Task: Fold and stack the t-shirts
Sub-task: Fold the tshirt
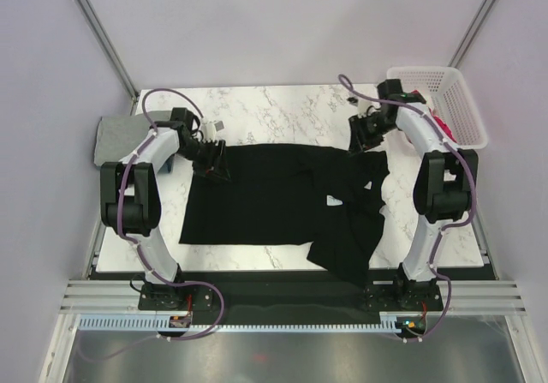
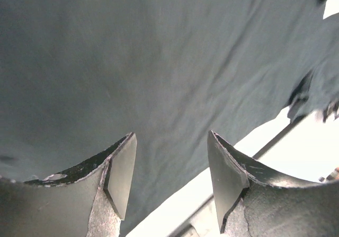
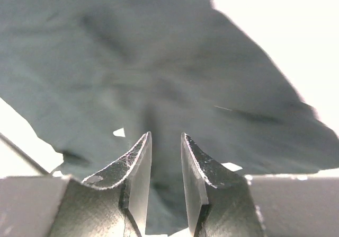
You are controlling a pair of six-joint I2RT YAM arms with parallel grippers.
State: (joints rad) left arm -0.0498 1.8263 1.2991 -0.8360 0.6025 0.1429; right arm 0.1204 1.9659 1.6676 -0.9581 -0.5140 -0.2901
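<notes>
Black t-shirt point(image 1: 282, 203) lies spread mid-tabletop, prob. for folding; left gripper point(image 1: 212, 170), jaws wide apart, & right gripper point(image 1: 361, 141), jaws slightly apart, hover empty over its far-edge corners

Bare table point(image 1: 282, 113) lies open beyond the black t-shirt point(image 1: 274, 199), while the basket point(image 1: 454, 100) blocks the far right corner.
</notes>
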